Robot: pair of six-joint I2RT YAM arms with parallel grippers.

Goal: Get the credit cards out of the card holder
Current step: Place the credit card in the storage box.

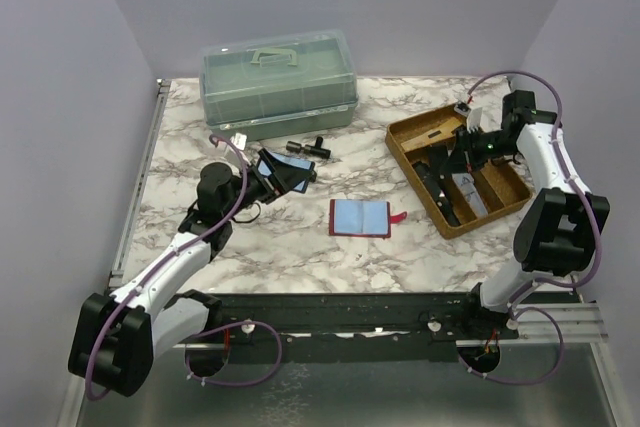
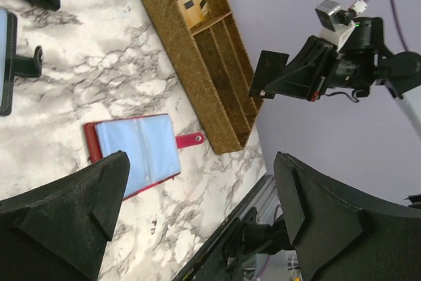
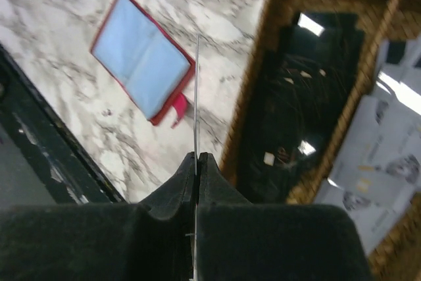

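Observation:
The red card holder (image 1: 360,217) lies open and flat on the marble table, its blue panels up and its red tab pointing right; it also shows as the card holder (image 2: 138,153) and the card holder (image 3: 141,57). My right gripper (image 3: 197,157) is shut on a thin credit card (image 3: 197,90), seen edge-on, above the wicker tray's near-left rim. From the left wrist view that card (image 2: 268,74) looks like a dark rectangle in the right gripper (image 2: 279,80). My left gripper (image 2: 202,162) hangs wide open and holds nothing, up and left of the holder in the top view (image 1: 288,172).
A wicker divider tray (image 1: 505,207) stands at the right, with pale cards (image 3: 388,143) and dark glossy items (image 3: 309,97) in its compartments. A green lidded box (image 1: 278,82) sits at the back. A small black object (image 1: 310,148) and a dark-edged blue case (image 2: 5,64) lie near the left gripper.

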